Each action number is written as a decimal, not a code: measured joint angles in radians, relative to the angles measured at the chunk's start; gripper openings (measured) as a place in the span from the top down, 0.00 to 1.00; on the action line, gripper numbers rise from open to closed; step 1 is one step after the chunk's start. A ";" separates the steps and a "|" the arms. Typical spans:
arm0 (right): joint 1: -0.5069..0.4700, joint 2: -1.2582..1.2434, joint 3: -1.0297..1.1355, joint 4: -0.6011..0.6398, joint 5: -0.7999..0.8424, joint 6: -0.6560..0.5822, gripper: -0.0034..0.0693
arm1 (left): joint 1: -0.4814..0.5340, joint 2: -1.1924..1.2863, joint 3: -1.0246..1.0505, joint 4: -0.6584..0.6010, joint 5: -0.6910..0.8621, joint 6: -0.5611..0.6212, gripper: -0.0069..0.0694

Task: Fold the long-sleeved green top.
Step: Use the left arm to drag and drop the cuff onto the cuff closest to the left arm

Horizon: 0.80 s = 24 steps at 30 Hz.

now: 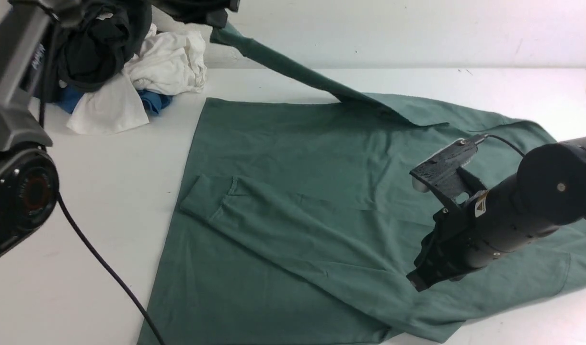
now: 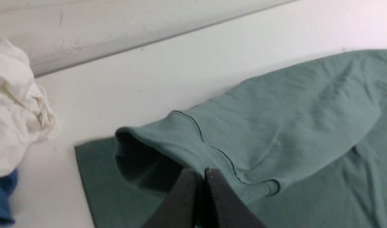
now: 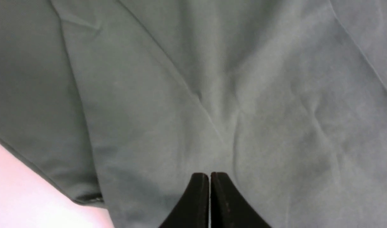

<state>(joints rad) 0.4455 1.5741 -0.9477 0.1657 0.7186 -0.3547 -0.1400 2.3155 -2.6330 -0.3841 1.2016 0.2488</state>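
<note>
Nearest, the right arm's fingers (image 3: 199, 199) are pressed together on nothing, poised over the near right part of the sage-green jersey long-sleeved top (image 1: 293, 201). The top lies spread on the white counter (image 1: 106, 201), one sleeve (image 1: 273, 225) laid across its body. Farther back, the left arm's fingers (image 2: 184, 196) pinch the other sleeve's ribbed cuff (image 2: 180, 142), holding it raised and taut, probably to fold it inward. A heap of white, black and blue clothes (image 1: 168, 62) sits beyond.

Green long-sleeved top (image 1: 293, 201) spread flat on table — 1 sleeve folded across body, other cuff lifted.
</note>
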 joint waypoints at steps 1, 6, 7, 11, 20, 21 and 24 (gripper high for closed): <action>0.000 0.000 0.000 -0.011 0.001 0.002 0.95 | 0.000 -0.014 0.007 0.002 0.020 -0.011 0.91; 0.000 -0.005 0.000 -0.043 0.015 0.027 0.95 | -0.016 -0.082 0.203 0.044 0.035 -0.065 0.91; 0.000 -0.009 0.000 -0.053 0.020 0.037 0.95 | -0.026 -0.094 0.274 0.064 0.035 -0.067 0.91; -0.026 -0.046 0.000 -0.108 0.037 0.096 0.95 | -0.074 -0.126 0.579 0.155 0.034 -0.066 0.91; -0.158 -0.153 0.000 -0.184 0.035 0.211 0.95 | -0.132 -0.200 0.820 0.222 0.028 -0.043 0.90; -0.169 -0.161 0.000 -0.184 0.035 0.213 0.95 | -0.137 -0.222 0.815 0.223 0.026 -0.041 0.90; -0.189 -0.179 0.000 -0.184 0.035 0.215 0.95 | -0.155 -0.306 0.808 0.225 0.025 -0.036 0.90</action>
<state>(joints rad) 0.2568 1.3956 -0.9473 -0.0178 0.7538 -0.1400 -0.2953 2.0100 -1.8246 -0.1586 1.2268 0.2125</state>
